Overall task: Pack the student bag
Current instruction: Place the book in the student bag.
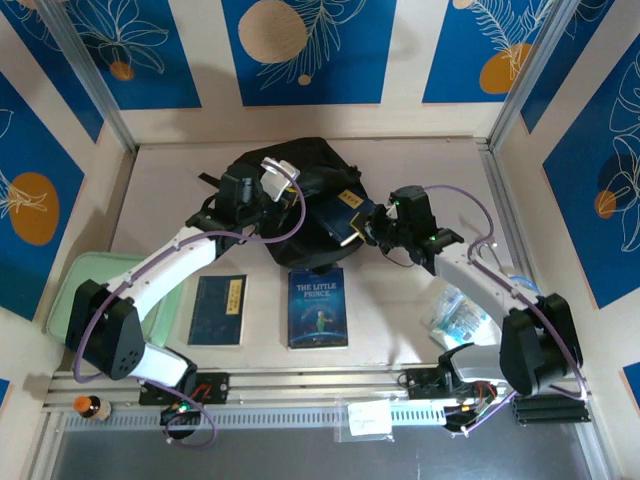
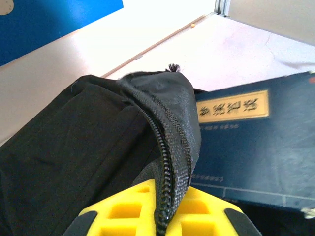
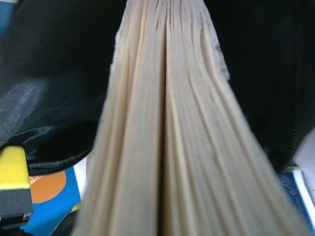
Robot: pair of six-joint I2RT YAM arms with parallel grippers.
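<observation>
At the back of the surface, book at the mouth of the student bag point(image 1: 300, 165).
My left jaws pinch the bag's zip edge point(image 2: 170, 162) to hold it open, and my right jaws are clamped on a dark blue book point(image 1: 346, 213) at the opening. If the zip edge slips out, I reckon the flap drops and I ram the book into fabric, shoving the bag away.

student bag point(image 2: 74, 147): matt black woven cloth, plastic coil zip point(image 2: 167, 172). book point(image 2: 256, 147): matt navy cover, cream paper edges. table point(image 1: 160, 190): smooth, matt.
</observation>
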